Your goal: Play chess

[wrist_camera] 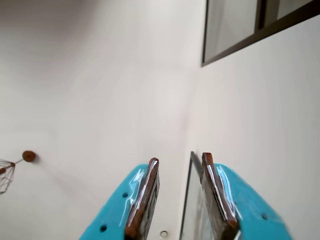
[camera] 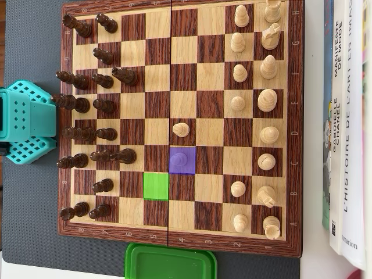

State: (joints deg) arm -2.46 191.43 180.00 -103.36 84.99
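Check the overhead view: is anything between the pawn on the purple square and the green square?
Nothing visible. The pawn on the purple square meets the green square corner to corner, and the green square is empty. The nearest dark piece stands on a neighbouring square, off that diagonal.

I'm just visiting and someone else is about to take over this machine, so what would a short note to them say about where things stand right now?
End effector: nearly closed and empty, pointed up at a wall and window in the wrist view, not at the board.
Arm base: sits off the chessboard's left edge in the overhead view.
Pieces: dark ones along the left, light ones along the right. One light pawn stands advanced near the centre; another light pawn sits under the purple square.
Marked: a green square, empty, diagonally next to the purple one.
Done: nothing gripped yet.
Left: probably moving the purple-marked pawn to green.
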